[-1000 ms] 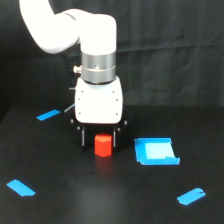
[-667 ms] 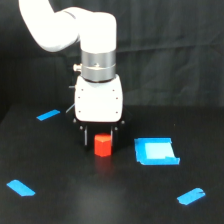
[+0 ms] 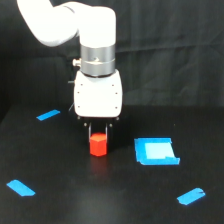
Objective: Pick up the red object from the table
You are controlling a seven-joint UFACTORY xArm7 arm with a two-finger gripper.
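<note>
Red block [image 3: 98, 144] sits between the pincer [image 3: 98, 134] fingers, top part tucked between the dark tips, lower part showing below them. Fingers hug both sides, closed on the block. Can't tell if the block touches the counter [image 3: 75, 200] or is just off it. Block is small, faceted, red-orange, matte. Pincer housing is white and boxy under a metal wrist ring. Counter is flat matte black. Blue square piece [image 3: 156, 151] lies to the right, well apart. Short blue tape strips far left [image 3: 48, 115], near left [image 3: 21, 188], near right [image 3: 191, 196].
</note>
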